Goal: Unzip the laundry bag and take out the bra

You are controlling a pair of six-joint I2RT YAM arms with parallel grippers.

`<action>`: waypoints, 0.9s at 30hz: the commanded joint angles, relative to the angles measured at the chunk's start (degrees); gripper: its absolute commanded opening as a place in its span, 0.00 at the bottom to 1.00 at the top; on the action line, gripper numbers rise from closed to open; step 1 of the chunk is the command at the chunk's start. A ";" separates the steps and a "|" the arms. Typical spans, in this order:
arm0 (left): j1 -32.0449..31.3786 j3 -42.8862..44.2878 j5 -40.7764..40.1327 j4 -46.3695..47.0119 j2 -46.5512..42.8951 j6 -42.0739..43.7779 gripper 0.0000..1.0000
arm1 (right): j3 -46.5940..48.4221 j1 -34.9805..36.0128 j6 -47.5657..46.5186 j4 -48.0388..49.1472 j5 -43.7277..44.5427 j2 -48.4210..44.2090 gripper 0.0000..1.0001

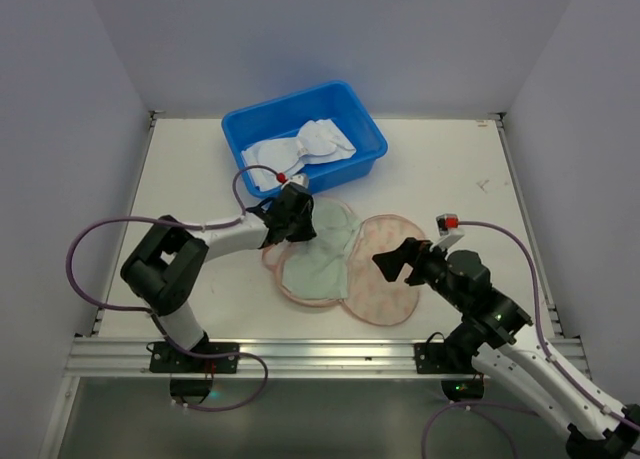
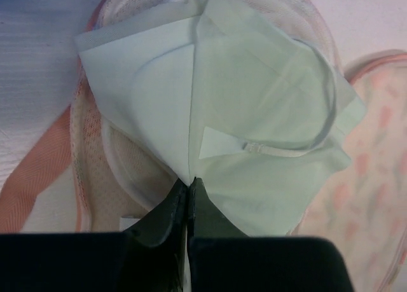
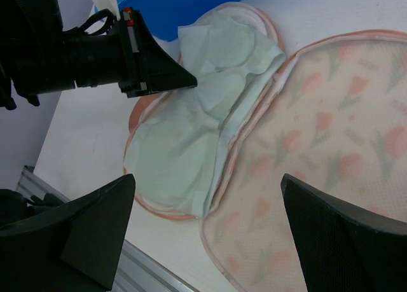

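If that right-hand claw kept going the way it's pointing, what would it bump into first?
Probably the laundry bag, on its opened floral flap near the seam; the bra lies just beside. The right gripper is open, and depth is hard to judge.

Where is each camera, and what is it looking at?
Top: above and behind the arms, looking down at the table, bin, bag and bra; both arms show.
Left wrist: close above the bra; the left gripper pinches it.
Right wrist: low, facing the bag and bra; the right gripper, open, and the left gripper show.
Shared: both wrist views see the bra on the bag.
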 commanded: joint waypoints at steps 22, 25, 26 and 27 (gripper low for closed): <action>5.49 30.58 3.14 -7.83 -26.54 30.98 0.00 | -0.72 -0.18 -4.13 -1.53 6.56 -16.84 0.99; 12.45 32.62 11.13 -4.31 -24.26 34.94 0.00 | -0.63 -0.18 -4.75 -1.53 6.48 -16.50 0.99; 13.68 34.80 13.15 -3.96 -21.73 36.18 0.00 | -0.54 -0.27 -4.92 -1.44 6.39 -15.71 0.99; 14.74 36.30 16.83 -4.13 -20.14 37.15 0.00 | -0.37 -0.18 -5.01 -1.10 6.13 -15.18 0.99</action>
